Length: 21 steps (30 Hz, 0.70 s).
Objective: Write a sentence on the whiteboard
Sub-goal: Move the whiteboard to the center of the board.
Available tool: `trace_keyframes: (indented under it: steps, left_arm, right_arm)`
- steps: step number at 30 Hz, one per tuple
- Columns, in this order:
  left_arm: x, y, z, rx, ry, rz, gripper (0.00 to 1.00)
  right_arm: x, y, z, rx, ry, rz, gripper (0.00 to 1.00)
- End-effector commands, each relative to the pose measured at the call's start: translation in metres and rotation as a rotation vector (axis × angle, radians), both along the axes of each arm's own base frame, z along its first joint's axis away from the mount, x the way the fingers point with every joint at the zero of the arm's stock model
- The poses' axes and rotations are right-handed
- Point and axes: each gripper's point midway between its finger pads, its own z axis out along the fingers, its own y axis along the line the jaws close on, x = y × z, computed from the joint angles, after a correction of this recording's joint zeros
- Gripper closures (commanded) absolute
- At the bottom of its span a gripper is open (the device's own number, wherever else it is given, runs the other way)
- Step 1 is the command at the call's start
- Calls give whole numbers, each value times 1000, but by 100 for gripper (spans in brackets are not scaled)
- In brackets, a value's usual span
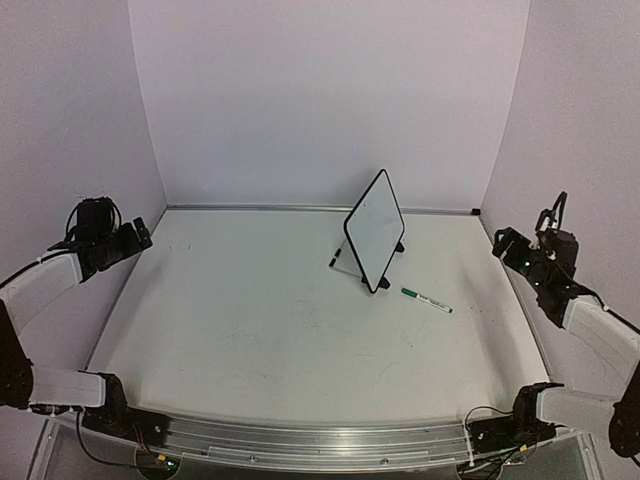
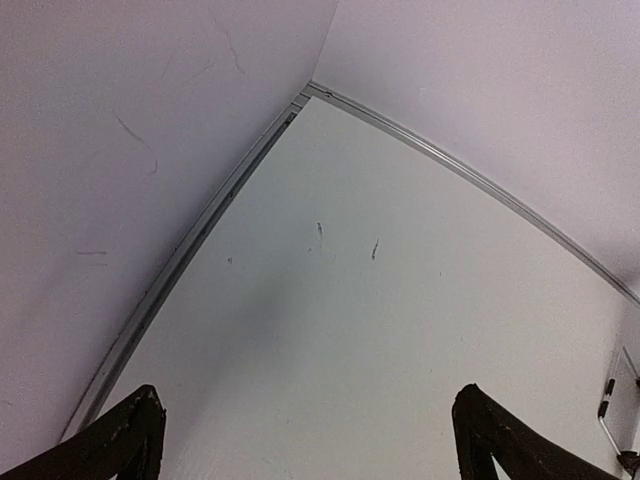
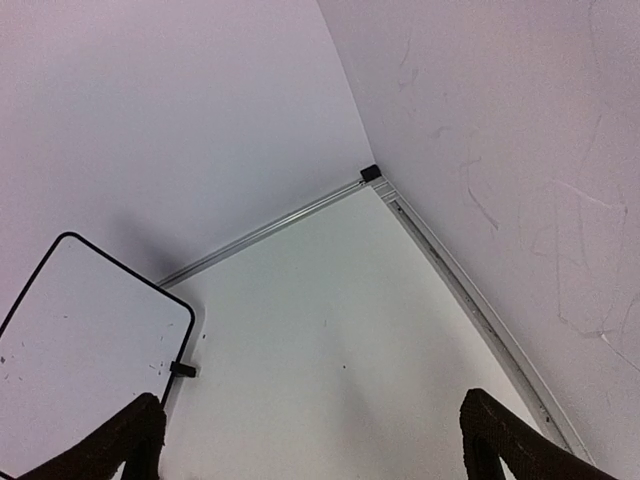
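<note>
The whiteboard (image 1: 375, 230) stands tilted on its black feet at the back middle-right of the table. Its face is blank; no green sentence shows on it. It also shows at the lower left of the right wrist view (image 3: 85, 350) and as a sliver in the left wrist view (image 2: 622, 392). A white marker with a green cap (image 1: 426, 299) lies on the table just right of the board. My left gripper (image 1: 140, 236) is open and empty, raised at the far left. My right gripper (image 1: 503, 244) is open and empty, raised at the far right.
White walls enclose the table on three sides, with a metal rail (image 1: 300, 208) along the back edge. A small black block (image 3: 369, 172) sits in the back right corner. A metal bar (image 1: 320, 440) runs along the near edge.
</note>
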Motion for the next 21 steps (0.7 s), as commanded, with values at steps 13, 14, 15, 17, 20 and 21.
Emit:
trace_keyframes:
  steps: [13,14,15,17,20,21]
  left_arm:
    - [-18,-56,94,-12,12,-379,0]
    - [-21,-58,93,-5,-13,-391,1]
    - [-22,-60,93,0,-37,-406,1]
    - [-25,-65,88,3,-62,-440,0]
    - [-29,-69,90,31,-72,-482,0]
    - [-29,-69,89,30,-71,-480,0]
  right_arm:
    - [27,197,-43,-61,197,877,6]
    - [28,208,-49,-81,218,905,7]
    - [30,216,-58,-100,245,926,8]
    - [34,237,-69,-135,279,975,10]
    - [42,252,-86,-181,311,1023,17]
    - [45,254,-92,-188,321,1027,20]
